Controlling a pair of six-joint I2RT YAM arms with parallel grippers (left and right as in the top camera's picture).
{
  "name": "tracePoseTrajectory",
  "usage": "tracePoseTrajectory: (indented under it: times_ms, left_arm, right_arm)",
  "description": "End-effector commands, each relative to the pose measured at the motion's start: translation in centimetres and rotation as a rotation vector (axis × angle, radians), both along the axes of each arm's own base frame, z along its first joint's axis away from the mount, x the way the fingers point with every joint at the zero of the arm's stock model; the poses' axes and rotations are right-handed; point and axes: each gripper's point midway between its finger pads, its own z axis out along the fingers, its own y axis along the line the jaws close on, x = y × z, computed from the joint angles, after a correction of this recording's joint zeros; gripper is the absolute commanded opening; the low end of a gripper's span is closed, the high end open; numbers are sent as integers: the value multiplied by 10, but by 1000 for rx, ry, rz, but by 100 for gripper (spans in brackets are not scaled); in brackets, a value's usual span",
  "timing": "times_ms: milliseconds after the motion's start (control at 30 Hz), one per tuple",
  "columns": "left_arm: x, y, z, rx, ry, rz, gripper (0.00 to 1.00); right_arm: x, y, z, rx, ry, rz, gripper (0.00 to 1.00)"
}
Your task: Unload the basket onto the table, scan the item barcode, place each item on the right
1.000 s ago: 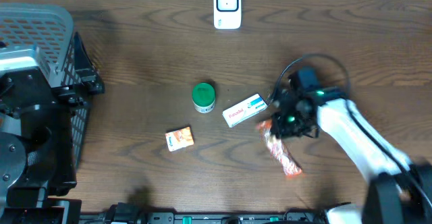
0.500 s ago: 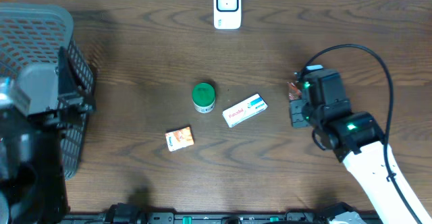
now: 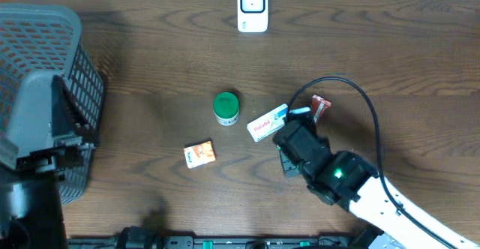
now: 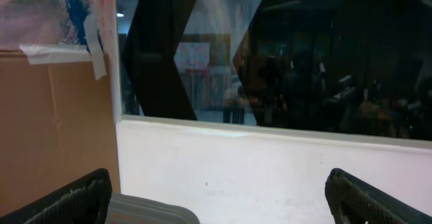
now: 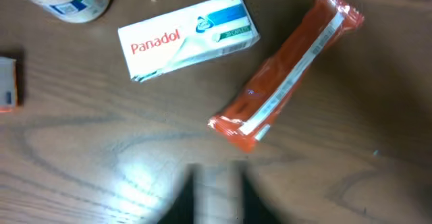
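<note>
Dark wood-grain table (image 3: 150, 54) fills the overhead view. On a black-and-white arm reaching in from the lower right, the right claw (image 3: 285, 139) hangs over the middle of the table; its jaws are hidden from above. Just beyond its tip lies a white Panadol box (image 3: 271, 121). To the claw's right, one end of the orange packet (image 3: 320, 106) shows inside a loop of black cable (image 3: 352, 91). Off to the claw's left sit a green-lidded jar (image 3: 226, 108) and a small orange box (image 3: 199, 154). The white scanner (image 3: 253, 7) stands well ahead, at the far edge. The left arm (image 3: 37, 151) sits by a grey mesh basket (image 3: 45, 46).

Left wrist view: the left claw (image 4: 216, 200) is spread wide and empty, with dark fingertips (image 4: 81, 197) at the lower corners, facing a white wall (image 4: 223, 163) and dark windows (image 4: 324, 55).

Right wrist view: the orange packet lies flat on the wood ahead of the claw and to its right, clear of the fingers. The Panadol box lies ahead and left. The fingers are a dark blur at the bottom edge; their spacing cannot be told.
</note>
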Motion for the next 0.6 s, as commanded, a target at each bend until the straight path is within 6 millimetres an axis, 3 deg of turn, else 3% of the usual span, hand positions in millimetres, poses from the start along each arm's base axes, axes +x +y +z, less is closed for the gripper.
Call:
tracePoseTrajectory:
  times_ms: [0,67,267,433,467,500,567]
  left_arm:
    - [-6,-1,0,-3,-10,-7,99]
    - [-7,-1,-1,-4,-9,-8,99]
    - [-7,-2,-1,-58,-16,-30,99]
    - [-5,-6,-4,-50,-3,-55,99]
    - [-6,-6,-4,-50,-4,-54,99]
    - [-6,-6,-4,-50,-4,-54,99]
    - [-6,-6,-4,-50,-5,-54,99]
  right_arm:
    - [1,-1,0,83,17,-134,75]
    - [-2,4,-3,136,69,-126,99]
    - [-9,13,-6,329,251,-160,99]
    - [12,-17,-7,230,156,-209,99]
    - [14,-21,-10,245,171,-230,96]
    - [14,-18,-13,276,204,-235,86]
    - [15,-9,-19,331,258,-227,50]
